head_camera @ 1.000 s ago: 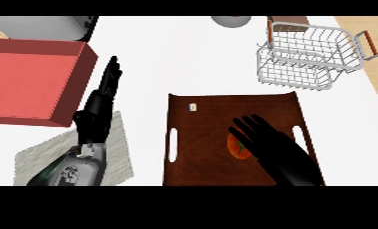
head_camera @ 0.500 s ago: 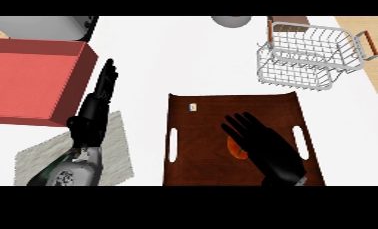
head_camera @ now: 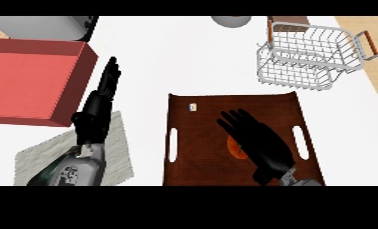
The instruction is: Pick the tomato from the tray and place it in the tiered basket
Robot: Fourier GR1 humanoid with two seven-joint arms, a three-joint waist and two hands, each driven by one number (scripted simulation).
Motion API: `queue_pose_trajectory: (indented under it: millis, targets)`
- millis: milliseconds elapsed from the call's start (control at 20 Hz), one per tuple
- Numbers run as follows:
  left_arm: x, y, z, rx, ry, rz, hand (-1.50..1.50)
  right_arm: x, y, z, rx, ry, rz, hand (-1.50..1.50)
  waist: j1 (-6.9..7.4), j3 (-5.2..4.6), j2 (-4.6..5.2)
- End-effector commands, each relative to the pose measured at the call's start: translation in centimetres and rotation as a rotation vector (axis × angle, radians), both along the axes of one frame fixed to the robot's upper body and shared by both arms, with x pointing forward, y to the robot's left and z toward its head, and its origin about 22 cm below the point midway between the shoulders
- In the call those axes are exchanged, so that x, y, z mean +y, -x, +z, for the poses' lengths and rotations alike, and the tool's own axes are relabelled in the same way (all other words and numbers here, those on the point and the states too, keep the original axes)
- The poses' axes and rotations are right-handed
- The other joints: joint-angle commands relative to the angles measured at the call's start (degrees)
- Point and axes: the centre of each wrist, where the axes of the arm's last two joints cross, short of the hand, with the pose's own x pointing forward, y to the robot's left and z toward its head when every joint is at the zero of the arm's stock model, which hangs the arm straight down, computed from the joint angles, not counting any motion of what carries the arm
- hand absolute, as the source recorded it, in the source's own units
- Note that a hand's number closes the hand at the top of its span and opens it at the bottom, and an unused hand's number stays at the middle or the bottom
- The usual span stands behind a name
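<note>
A dark brown tray (head_camera: 199,118) with white handle slots lies at the counter's lower middle. On it sits the orange-red tomato (head_camera: 235,148), mostly hidden under my right hand (head_camera: 258,140). That hand hovers over the tomato with its fingers spread and straight, pointing up-left; whether it touches the tomato cannot be seen. The white wire tiered basket (head_camera: 310,55) with brown handles stands at the upper right. My left hand (head_camera: 100,100) rests open at the left, fingers straight and pointing up.
A red box (head_camera: 37,80) fills the left side. A grey cloth (head_camera: 118,153) lies under my left forearm. A grey round object (head_camera: 230,21) sits at the top edge, and a small white tag (head_camera: 193,107) lies on the tray's upper left.
My right hand has slid left and slightly up over the tray, covering more of the tomato. The left hand has not moved.
</note>
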Motion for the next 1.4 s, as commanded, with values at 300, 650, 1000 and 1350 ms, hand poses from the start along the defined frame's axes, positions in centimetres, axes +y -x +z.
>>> queue_pose_trajectory:
  millis: [300,650,1000,1350]
  targets:
    - [-0.2,-1.7,1.1,0.001,-0.011,0.001,0.0,-0.5,-1.1,-0.7,-0.243,0.005,0.055,1.5,-0.14,0.0,0.03]
    - [0.4,-0.9,0.7,-0.006,0.004,-0.012,0.0,0.3,-0.1,-3.6,-0.237,0.014,-0.143,1.5,-0.15,-0.01,0.08]
    - [-0.1,0.0,0.2,-0.007,-0.01,0.014,0.0,0.3,-2.5,-1.6,0.038,0.367,-0.736,1.5,-0.27,-0.24,0.07]
    - [-1.1,-0.3,-0.1,0.009,-0.007,-0.006,0.0,5.6,-5.8,7.9,-0.144,0.345,-0.95,1.5,0.41,-0.04,-0.08]
